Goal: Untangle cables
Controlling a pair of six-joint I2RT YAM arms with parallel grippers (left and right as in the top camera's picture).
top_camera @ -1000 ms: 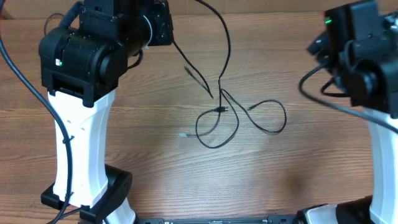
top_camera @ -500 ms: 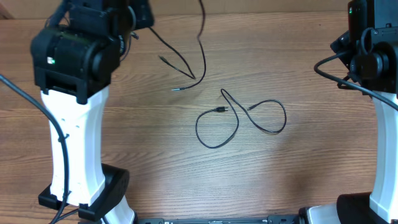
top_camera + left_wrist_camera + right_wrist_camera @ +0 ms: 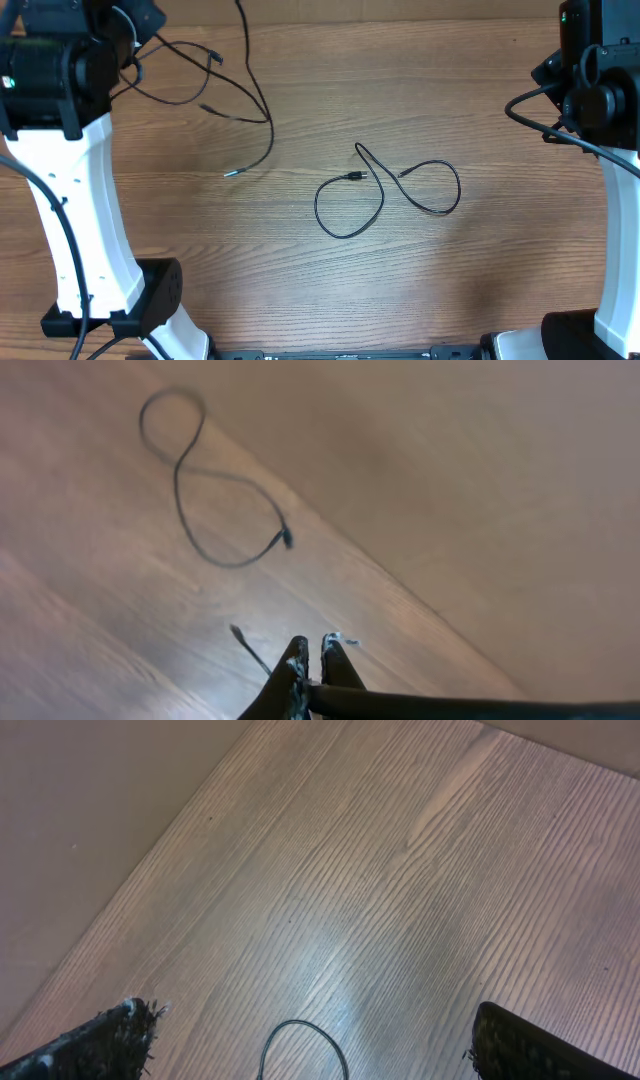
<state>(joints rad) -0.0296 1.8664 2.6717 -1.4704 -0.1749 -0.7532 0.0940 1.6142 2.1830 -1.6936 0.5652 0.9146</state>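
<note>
In the left wrist view my left gripper (image 3: 313,640) is shut on a black cable (image 3: 421,702) that runs off to the right. A loose plug end (image 3: 240,633) hangs just left of the fingers. From overhead, the left arm (image 3: 50,70) is at the far top left, and loose cable strands (image 3: 262,140) trail from it down to a free end (image 3: 228,173). A separate cable (image 3: 317,205) lies in a figure-eight at the table's middle, and another looped cable is seen from the left wrist (image 3: 177,490). My right gripper (image 3: 312,1025) is open and empty above a cable loop (image 3: 305,1022).
The right arm (image 3: 600,80) stands at the table's right edge with its own thick black lead. The left arm's white base (image 3: 100,300) stands at the front left. The wooden table's far edge (image 3: 130,880) shows in the right wrist view.
The left arm has swung far to the left, dragging the held strands away from the figure-eight cable, which stays put. The right arm drew back to the right edge and then held still.
</note>
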